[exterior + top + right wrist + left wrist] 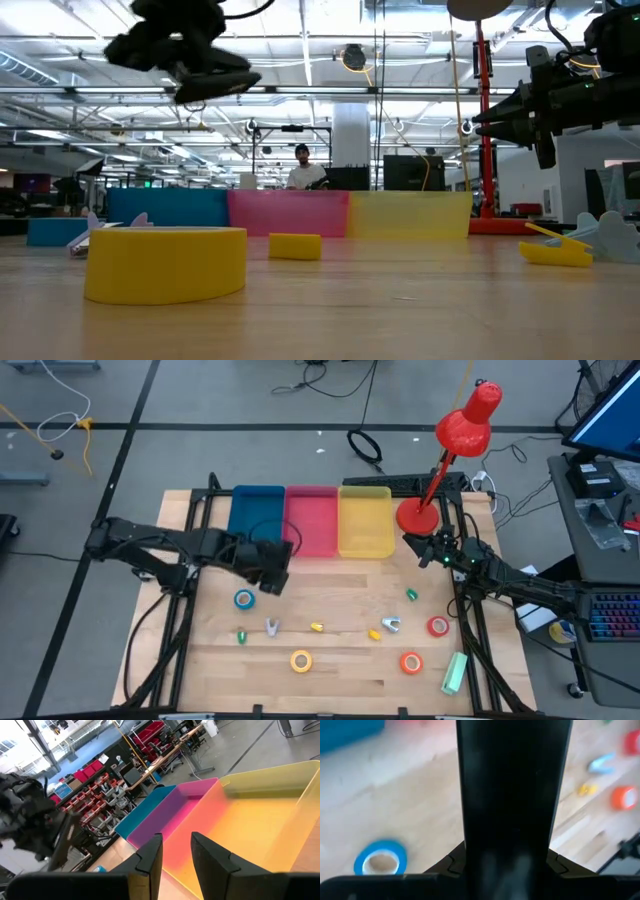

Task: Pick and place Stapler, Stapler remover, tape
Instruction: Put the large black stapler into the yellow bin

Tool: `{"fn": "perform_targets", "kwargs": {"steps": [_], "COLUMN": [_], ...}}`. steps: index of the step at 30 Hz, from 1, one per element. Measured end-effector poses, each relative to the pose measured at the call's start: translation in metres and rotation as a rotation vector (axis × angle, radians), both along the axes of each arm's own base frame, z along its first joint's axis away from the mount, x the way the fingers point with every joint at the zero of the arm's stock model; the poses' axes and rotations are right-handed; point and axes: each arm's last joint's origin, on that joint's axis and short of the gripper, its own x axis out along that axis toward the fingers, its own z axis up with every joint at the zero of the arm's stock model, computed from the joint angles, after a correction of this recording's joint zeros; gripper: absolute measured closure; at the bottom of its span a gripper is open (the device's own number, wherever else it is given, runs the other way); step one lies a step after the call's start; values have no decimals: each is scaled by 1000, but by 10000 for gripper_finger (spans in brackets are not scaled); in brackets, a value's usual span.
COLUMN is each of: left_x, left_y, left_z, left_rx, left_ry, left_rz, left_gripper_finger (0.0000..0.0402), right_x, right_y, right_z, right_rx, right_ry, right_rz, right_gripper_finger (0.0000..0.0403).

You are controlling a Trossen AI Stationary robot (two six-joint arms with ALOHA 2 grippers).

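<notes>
Now the left gripper (272, 582), jaws part closed and most likely holding something, is moving fast, far higher than the blue tape roll (244, 599) lying flat on the counter (340, 678); I judge it should stay closed and carry what it holds on to the bins. Right gripper (414, 546) waits near the yellow bin (365, 520), jaws slightly apart.

Both arms are black throughout, built of chunky boxy segments joined by rounded joints. The left arm (170, 548) ends in a bulky block-shaped wrist carrying the left gripper (272, 582), with a thin black cable looping off it beside the blue bin (256, 510). The right arm (530, 588) is slimmer near its tip, with small green and white lights glowing on the wrist close to the red lamp's base (417, 516). The right gripper (176, 851) has two flat, dark, blade-like fingers (151, 855) with angular stepped edges. The left gripper's fingers (512, 795) hold one broad, matte black slab.
</notes>
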Motion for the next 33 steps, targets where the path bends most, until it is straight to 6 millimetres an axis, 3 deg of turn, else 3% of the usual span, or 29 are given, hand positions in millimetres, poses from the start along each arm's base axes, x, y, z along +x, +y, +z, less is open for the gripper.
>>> {"fn": "perform_targets", "kwargs": {"steps": [7, 13, 19, 24, 33], "left_x": [6, -2, -9, 4, 74], "left_y": [19, 29, 38, 53, 81], "left_z": [50, 83, 82, 75, 50], "left_rx": [30, 28, 15, 13, 65], "left_ry": [-164, -205, -141, -135, -352], "left_rz": [44, 92, 117, 95, -116], "left_gripper_finger": [274, 274, 274, 274, 274], "right_x": [0, 0, 0, 0, 0], "right_y": [0, 0, 0, 0, 0], "right_z": [0, 0, 0, 0, 0], "right_rx": [0, 0, 0, 0, 0], "right_ry": [0, 0, 0, 0, 1], "right_rz": [0, 0, 0, 0, 0], "right_gripper_finger": [307, 307, 307, 307, 308]}}
